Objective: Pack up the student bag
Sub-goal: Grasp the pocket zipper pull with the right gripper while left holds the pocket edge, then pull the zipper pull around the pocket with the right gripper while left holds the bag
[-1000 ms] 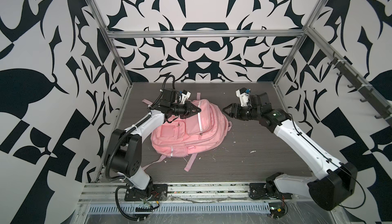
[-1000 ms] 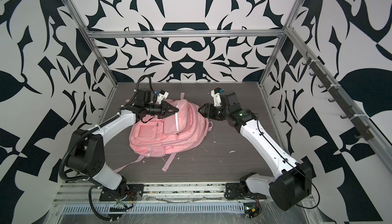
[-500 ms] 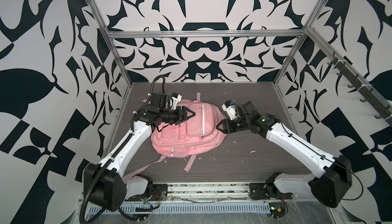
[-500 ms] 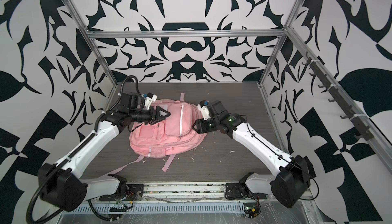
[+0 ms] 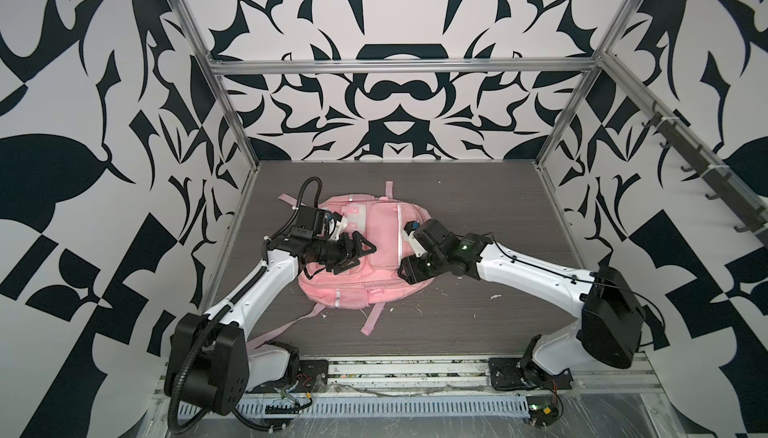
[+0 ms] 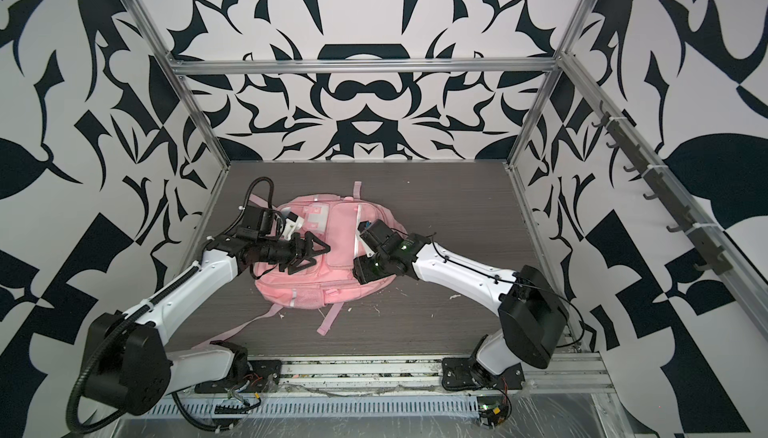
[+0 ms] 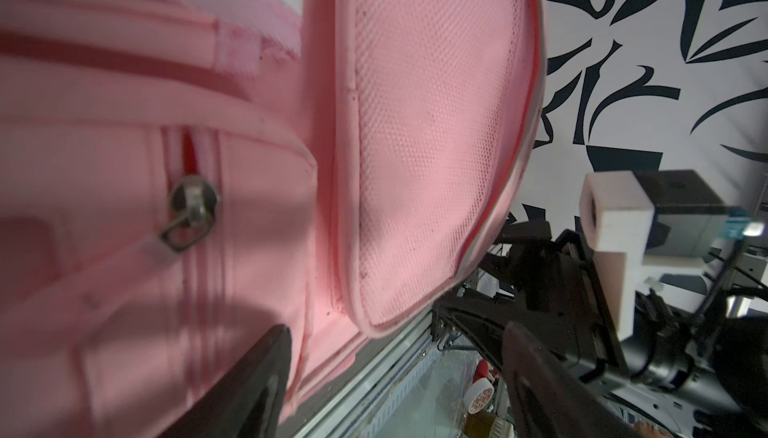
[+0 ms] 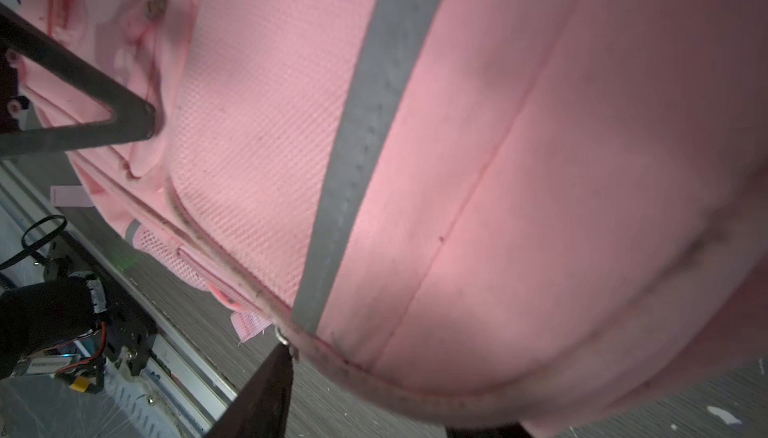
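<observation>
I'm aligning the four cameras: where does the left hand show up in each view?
In a top view: left hand over the middle of the bag, reaching in from the left.
In a top view: the same spot, left of the strip.
Left wrist: its two fingers, spread, flanking the mesh panel's end.
Right wrist: one triangular finger against the bag.
Shared landmark: that mesh panel.

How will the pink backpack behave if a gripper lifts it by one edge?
Probably floppy: the student bag lies slumped flat on the table. Its loose straps would likely trail and snag. Rounded bulging fabric may slip from a shallow pinch.
</observation>
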`<control>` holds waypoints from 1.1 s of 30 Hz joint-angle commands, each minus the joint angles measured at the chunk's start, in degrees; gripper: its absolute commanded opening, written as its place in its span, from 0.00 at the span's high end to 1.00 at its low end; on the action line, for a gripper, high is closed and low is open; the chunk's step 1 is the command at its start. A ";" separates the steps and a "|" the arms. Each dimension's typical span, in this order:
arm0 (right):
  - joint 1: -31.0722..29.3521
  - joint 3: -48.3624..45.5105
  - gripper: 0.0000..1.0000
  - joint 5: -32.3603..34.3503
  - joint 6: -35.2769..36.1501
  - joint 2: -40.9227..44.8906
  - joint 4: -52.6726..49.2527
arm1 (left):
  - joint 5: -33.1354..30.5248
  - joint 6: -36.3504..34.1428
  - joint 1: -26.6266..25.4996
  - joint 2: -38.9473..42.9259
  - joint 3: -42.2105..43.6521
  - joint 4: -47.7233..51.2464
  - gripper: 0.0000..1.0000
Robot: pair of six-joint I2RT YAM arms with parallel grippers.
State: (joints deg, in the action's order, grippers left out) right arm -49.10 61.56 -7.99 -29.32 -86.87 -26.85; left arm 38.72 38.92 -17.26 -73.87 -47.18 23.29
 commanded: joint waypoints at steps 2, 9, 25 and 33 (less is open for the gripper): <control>-0.75 1.99 0.45 3.59 -3.29 -0.84 3.17 | 1.01 2.83 -0.06 -3.51 2.44 -6.50 0.26; -0.90 -0.27 0.47 1.57 -4.60 -1.03 10.87 | 1.97 4.24 -1.23 -6.17 2.76 -10.70 0.39; 0.91 -5.45 0.51 2.10 -6.97 1.33 16.44 | 1.09 8.01 -6.53 -8.98 2.18 -16.67 0.83; 1.50 -11.59 0.44 1.28 -6.62 8.07 19.68 | 1.38 10.06 -6.65 -9.28 1.68 -18.42 1.00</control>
State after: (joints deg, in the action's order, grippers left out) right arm -47.70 51.22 -6.46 -35.94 -82.13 -11.60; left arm 37.52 47.64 -23.22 -82.46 -44.64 7.44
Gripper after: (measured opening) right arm 0.555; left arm 0.088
